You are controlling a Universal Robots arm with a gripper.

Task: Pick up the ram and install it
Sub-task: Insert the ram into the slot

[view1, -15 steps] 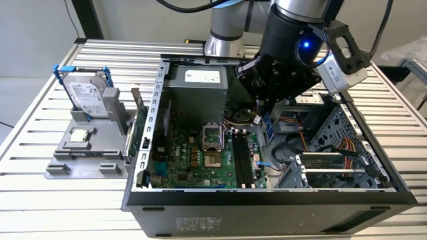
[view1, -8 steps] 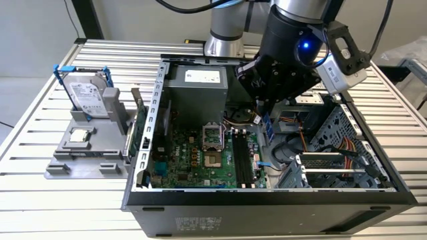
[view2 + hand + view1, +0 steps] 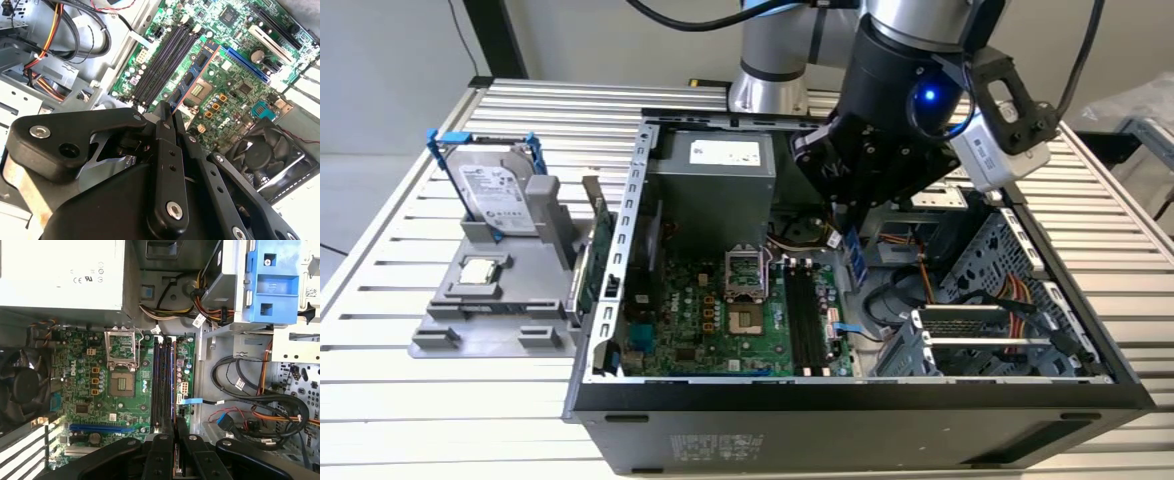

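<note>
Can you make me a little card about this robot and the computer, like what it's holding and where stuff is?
holding: gripper shut on the ram
ram position: over the motherboard, alongside the memory slots
slots: look empty
computer case: open
beside the case: hard drive standing in the grey holder, processor chip lying flat on it, at the exterior view's left

Exterior view high over the open case [image 3: 854, 420]; both wrist views past the gripper [image 3: 168, 109] [image 3: 175, 424], close above the motherboard [image 3: 235, 95] [image 3: 80, 390].
</note>
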